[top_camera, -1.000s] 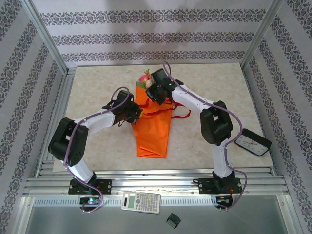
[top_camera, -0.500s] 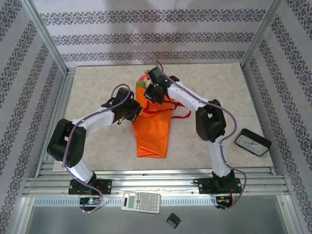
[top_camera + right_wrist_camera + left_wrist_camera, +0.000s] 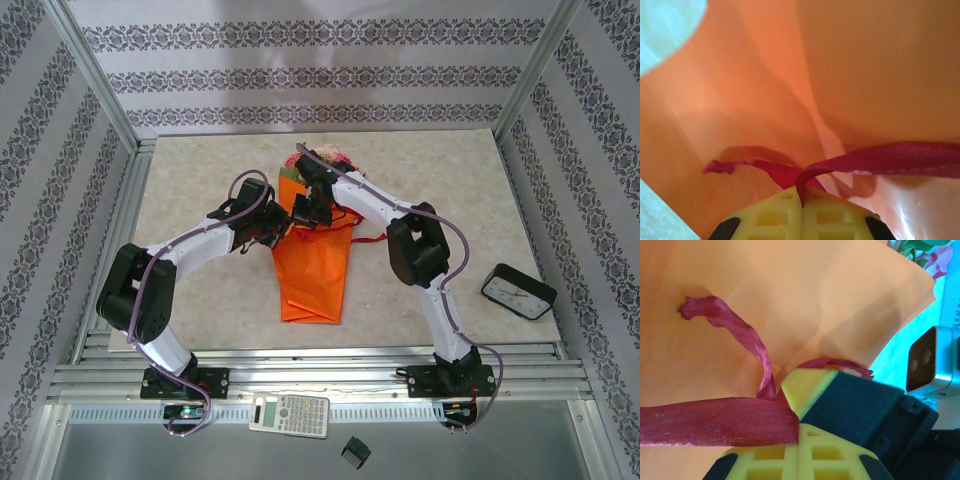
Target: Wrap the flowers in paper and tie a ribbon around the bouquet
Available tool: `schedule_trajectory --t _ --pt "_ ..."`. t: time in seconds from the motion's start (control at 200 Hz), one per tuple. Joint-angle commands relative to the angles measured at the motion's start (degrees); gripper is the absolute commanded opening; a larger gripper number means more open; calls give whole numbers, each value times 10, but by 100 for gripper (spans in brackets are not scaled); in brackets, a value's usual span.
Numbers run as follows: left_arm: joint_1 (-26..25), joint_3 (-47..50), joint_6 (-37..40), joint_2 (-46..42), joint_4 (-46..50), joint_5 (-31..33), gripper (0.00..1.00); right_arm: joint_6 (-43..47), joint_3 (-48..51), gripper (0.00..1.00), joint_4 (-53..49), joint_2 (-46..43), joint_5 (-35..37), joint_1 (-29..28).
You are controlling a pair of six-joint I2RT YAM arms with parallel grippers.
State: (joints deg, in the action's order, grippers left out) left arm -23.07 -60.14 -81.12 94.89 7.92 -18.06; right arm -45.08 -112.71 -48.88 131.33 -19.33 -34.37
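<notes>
Beige tabletop [image 3: 200, 170] holds the bouquet [image 3: 315, 270], its long axis running near to far, flowers [image 3: 335, 158] at the far end. Your left gripper [image 3: 799, 440] and right gripper [image 3: 802, 207], almost touching over its far half, each pinch the ribbon [image 3: 715, 421]; tightening likely means pulling apart sideways, across that axis.

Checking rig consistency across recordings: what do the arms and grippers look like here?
The left arm and right arm have white links, black joints and looping purple cables. The left gripper and right gripper have yellow, grid-patterned fingers.
</notes>
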Motion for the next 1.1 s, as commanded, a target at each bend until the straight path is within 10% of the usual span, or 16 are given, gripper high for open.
schedule_trajectory --t 0.0,0.355,0.5,0.704,1.094 --pt "12 -14 29 8 9 -11 3 35 22 0 -17 -36 -48 2" --pt "26 -44 75 67 -4 -26 8 28 -11 0 -38 -8 -88 24" --pt "35 -69 83 106 -26 -43 8 23 -15 29 -36 -16 -78 30" --pt "42 -98 95 132 -15 -52 10 22 -38 41 -53 -37 -53 34" --pt "51 -165 170 188 60 -73 30 51 43 29 -43 -128 33 35"
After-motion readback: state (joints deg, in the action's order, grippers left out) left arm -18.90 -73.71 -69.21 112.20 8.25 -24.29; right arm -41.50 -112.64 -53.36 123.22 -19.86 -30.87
